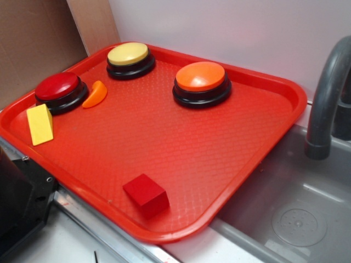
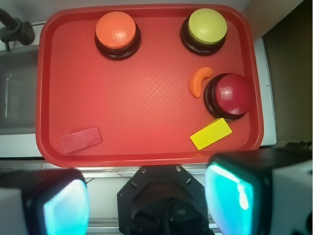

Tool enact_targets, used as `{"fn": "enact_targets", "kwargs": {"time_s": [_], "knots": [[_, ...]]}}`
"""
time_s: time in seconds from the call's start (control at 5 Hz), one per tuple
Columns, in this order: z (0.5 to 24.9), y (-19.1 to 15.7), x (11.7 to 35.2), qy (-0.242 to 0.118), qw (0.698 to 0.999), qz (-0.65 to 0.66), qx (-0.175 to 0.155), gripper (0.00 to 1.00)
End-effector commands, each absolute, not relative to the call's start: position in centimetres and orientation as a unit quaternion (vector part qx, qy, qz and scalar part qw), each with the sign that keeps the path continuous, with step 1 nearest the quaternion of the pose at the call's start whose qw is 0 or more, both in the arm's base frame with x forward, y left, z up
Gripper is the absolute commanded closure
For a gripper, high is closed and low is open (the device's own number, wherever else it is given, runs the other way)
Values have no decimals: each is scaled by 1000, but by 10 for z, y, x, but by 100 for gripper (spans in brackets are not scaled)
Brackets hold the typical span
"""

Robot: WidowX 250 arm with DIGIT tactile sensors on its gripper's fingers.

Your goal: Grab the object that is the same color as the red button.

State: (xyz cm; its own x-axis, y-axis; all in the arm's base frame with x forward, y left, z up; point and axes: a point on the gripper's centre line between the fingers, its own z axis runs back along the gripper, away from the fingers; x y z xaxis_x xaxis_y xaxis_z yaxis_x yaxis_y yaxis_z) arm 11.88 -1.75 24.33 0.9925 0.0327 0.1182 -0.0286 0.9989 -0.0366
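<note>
My table [image 1: 88,233] is a pale metal counter, showing as a strip along the near edge. A red tray [image 1: 164,142] lies directly on it, one corner reaching out over the grey sink [image 1: 285,213] set into the table beside it. In my wrist view the tray [image 2: 146,117] sits square across the table [image 2: 266,88], with a bare pale strip [image 2: 146,169] of table below its near rim.

My tool [image 2: 146,205] blurred and cut off at the wrist view's bottom edge, faucet [image 1: 329,104] beside the tray [image 1: 285,109] cropped in my exterior view, its spout in sight.
</note>
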Motion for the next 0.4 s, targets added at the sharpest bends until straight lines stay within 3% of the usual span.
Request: {"fn": "enact_targets", "kwargs": {"time_s": [0.0,0.2], "knots": [[243,-18,119,-59,998,15,-17,0],[222,-59,135,-76,988,137,6,0]]}}
